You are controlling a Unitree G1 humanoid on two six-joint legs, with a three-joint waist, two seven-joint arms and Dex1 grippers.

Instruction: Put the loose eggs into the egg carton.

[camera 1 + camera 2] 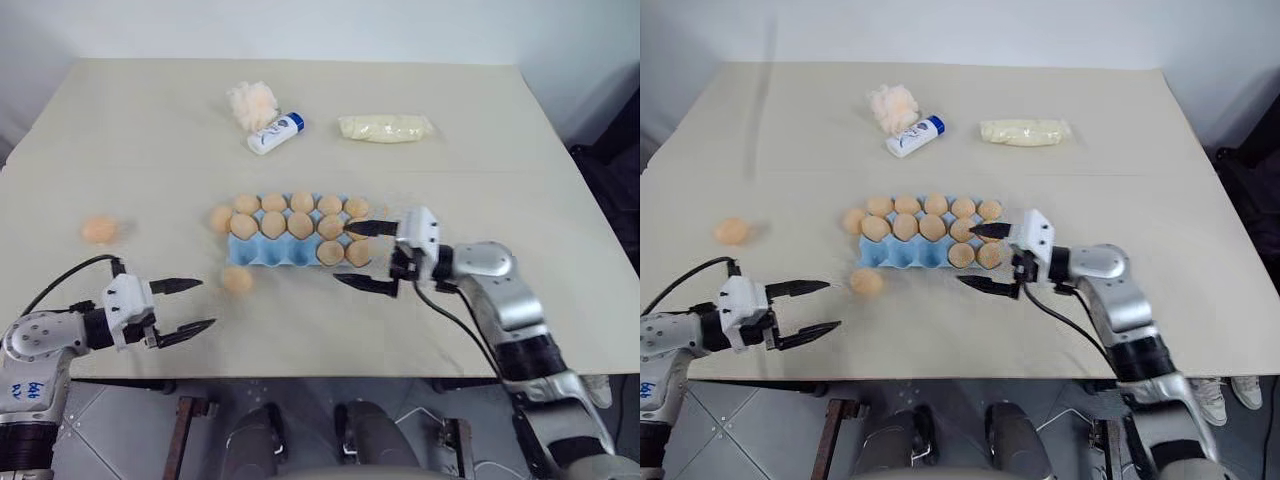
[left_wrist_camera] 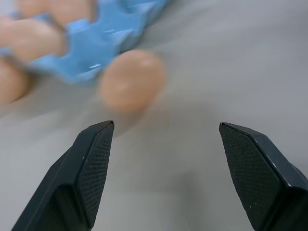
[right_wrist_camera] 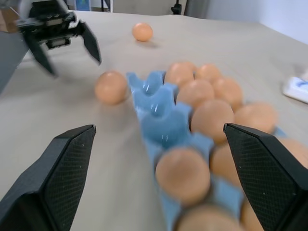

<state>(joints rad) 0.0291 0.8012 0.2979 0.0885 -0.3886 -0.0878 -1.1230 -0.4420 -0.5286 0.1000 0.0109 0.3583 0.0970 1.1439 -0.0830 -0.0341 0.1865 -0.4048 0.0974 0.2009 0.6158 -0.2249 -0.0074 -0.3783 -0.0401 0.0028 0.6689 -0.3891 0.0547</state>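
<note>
Apparently illegible blue print on white tube (image 1: 275, 133)

You've got even, soft overhead light, faint shadows; both wrist views blurry, esp. the egg carton (image 2: 82, 48) up close.

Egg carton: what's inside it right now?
The egg carton holds eggs in its far and middle rows, plus two at the right end of the near row; three near cups sit empty. Cup bottoms under the eggs are covered.
</note>
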